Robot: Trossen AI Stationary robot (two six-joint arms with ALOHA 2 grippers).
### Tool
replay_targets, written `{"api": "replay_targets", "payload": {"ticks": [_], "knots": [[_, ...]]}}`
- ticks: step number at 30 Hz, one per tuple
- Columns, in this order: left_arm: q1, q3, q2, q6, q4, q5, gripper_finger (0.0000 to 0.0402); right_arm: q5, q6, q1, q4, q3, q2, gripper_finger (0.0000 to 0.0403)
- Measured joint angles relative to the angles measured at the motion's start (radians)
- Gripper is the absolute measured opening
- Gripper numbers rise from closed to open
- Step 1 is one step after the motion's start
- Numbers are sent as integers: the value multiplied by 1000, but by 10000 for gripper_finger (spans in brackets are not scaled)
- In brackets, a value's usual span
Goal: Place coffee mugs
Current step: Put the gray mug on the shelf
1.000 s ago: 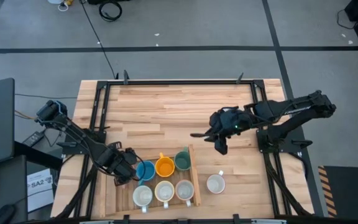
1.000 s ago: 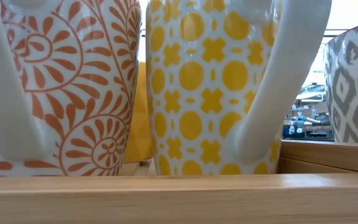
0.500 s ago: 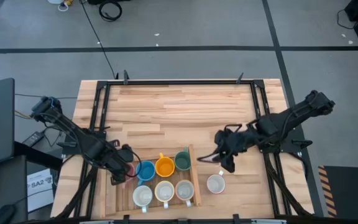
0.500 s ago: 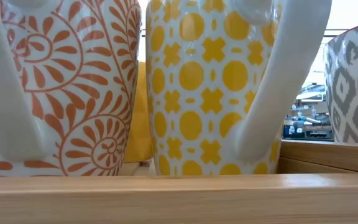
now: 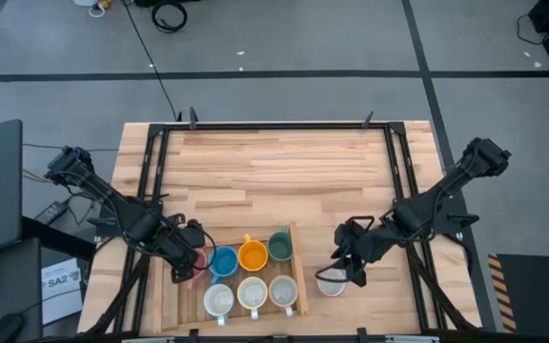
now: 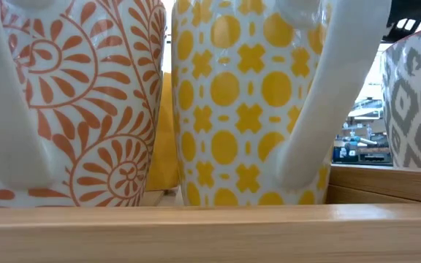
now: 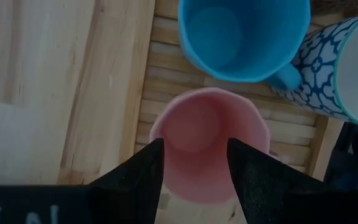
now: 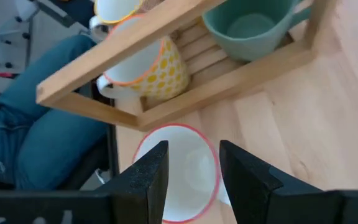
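A wooden tray [image 5: 298, 276] holds seven mugs. The far row has pink [image 5: 199, 259], blue [image 5: 223, 259], orange [image 5: 253, 254] and green [image 5: 280, 246] mugs, and the near row has three white ones [image 5: 252, 292]. Another white mug with a red rim [image 5: 330, 283] [image 8: 176, 171] stands on the table to the right of the tray. My left gripper [image 5: 187, 262] [image 7: 194, 146] is open above the pink mug [image 7: 207, 134]. My right gripper [image 5: 344, 272] [image 8: 193, 152] is open above the red-rimmed mug. My left gripper points down over the pink mug's rim [image 7: 166, 127], one finger over each side. I cannot tell whether it touches the mug, which stands upright on the tray slats. My right gripper points down over the white mug's rim [image 8: 213, 149]. I cannot tell whether it touches.
The low view is filled by the near row's patterned mugs [image 6: 247, 102] behind the tray's front rail [image 6: 196, 226]. A person's legs in jeans [image 8: 36, 130] show beyond the table's near edge. Bare wood [image 5: 274, 171] lies across the far half of the table.
My right gripper has moved from mid-table toward the near edge and down, and now stands over the red-rimmed mug. My left gripper has shifted slightly toward the table's left edge, uncovering the pink mug at the left end of the tray's far row.
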Motion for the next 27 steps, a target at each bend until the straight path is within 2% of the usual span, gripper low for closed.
{"api": "replay_targets", "payload": {"ticks": [4,20,27], "knots": [[0,0,0,0,1,-2,183,1,-2,14,53,-40,0,149],[0,0,0,0,25,-10,183,3,-33,21,84,-147,0,149],[0,0,0,0,27,-10,183,3,-96,21,232,-206,1,149]]}}
